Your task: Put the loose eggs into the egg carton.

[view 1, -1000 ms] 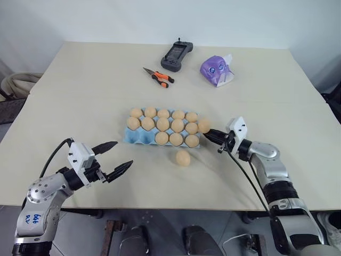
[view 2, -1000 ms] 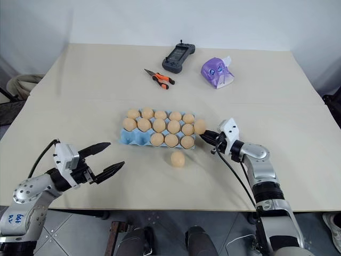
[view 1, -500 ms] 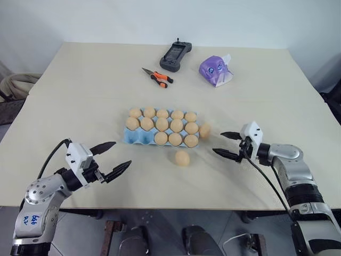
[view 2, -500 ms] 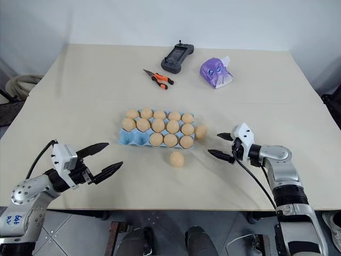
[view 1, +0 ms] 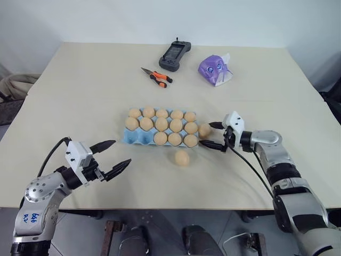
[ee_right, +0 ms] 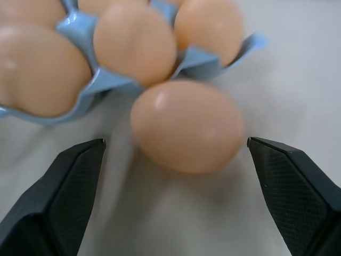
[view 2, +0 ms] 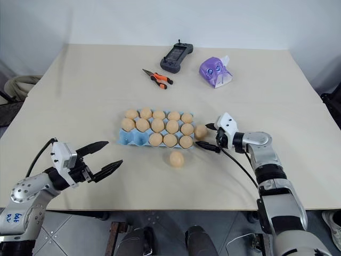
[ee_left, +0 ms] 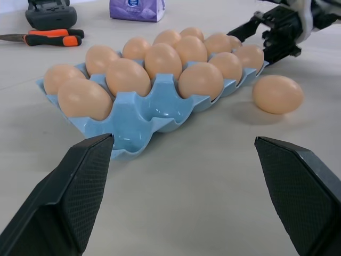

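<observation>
Our right hand, spread wide, brackets a loose egg touching the egg carton; closing off-centre could roll it away across the worktop.

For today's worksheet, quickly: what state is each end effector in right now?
Left end effector: open, holding nothing.
Right end effector: open, holding nothing, its fingers either side of a loose egg beside the carton.
</observation>
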### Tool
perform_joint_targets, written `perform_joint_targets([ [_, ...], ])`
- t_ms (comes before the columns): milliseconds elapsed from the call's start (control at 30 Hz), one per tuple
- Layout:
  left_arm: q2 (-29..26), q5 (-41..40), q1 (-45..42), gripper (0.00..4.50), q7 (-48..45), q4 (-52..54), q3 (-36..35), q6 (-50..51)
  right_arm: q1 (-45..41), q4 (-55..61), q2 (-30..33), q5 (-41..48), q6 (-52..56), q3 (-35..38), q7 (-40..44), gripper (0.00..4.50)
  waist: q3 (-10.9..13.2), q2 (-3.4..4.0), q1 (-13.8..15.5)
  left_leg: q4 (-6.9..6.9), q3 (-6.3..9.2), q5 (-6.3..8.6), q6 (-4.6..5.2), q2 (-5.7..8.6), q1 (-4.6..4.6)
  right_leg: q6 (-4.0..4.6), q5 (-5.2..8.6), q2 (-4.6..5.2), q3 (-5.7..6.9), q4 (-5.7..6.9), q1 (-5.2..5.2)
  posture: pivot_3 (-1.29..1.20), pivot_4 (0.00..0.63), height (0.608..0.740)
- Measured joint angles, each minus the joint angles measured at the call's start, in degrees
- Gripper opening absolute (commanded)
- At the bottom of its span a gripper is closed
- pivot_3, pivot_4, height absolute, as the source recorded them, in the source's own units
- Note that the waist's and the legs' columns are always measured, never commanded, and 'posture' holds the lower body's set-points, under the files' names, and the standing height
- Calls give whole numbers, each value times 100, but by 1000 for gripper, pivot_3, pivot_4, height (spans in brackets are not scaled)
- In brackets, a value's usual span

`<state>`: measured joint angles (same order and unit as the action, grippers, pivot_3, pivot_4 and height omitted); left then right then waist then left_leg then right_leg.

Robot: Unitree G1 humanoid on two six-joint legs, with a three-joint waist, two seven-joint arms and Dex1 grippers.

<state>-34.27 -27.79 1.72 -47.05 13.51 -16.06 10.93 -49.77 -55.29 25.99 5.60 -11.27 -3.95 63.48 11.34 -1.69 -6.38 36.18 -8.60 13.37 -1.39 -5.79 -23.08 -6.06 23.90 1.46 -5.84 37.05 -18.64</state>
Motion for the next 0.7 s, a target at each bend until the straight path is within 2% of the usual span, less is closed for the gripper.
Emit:
perform_joint_targets([
  [167, -1, -2, 91, 4500, 9, 114, -40, 7, -404, -559, -145, -96, -313, 15, -22, 4459, 1, 1, -18, 0, 3, -1, -1, -5, 1, 0, 0, 0, 1, 4, 0, 0, 150, 740],
  [367, -1, -3, 105, 4500, 30, 165, -49, 32, -404, -782, -305, -104, -500, 36, 62, 2588, 3, 5, -17, 2, 3, -1, -2, -2, 1, 0, 0, 0, 1, 6, 0, 0, 150, 740],
  [400, -1, -3, 106, 4500, 35, 165, -49, 34, -404, -782, -305, -103, -509, 56, 64, 2462, 3, 5, -16, 3, 3, -1, -2, -2, 1, 0, 0, 0, 1, 6, 0, 0, 150, 740],
  [533, -1, -3, 104, 4500, 56, 165, -49, 35, -398, -780, -292, -102, -519, 170, 45, 2424, 3, 5, -16, 4, 4, -2, -3, -3, 1, 0, 0, 1, 2, 11, 0, 0, 150, 740],
  [700, 9, -4, 91, 4500, 83, 161, -53, 33, -288, -373, 47, 38, -451, 444, 25, 2424, 5, 8, -6, 2, 4, -2, -3, -2, 0, 0, 0, 2, 2, 7, -1, 0, 150, 740],
])
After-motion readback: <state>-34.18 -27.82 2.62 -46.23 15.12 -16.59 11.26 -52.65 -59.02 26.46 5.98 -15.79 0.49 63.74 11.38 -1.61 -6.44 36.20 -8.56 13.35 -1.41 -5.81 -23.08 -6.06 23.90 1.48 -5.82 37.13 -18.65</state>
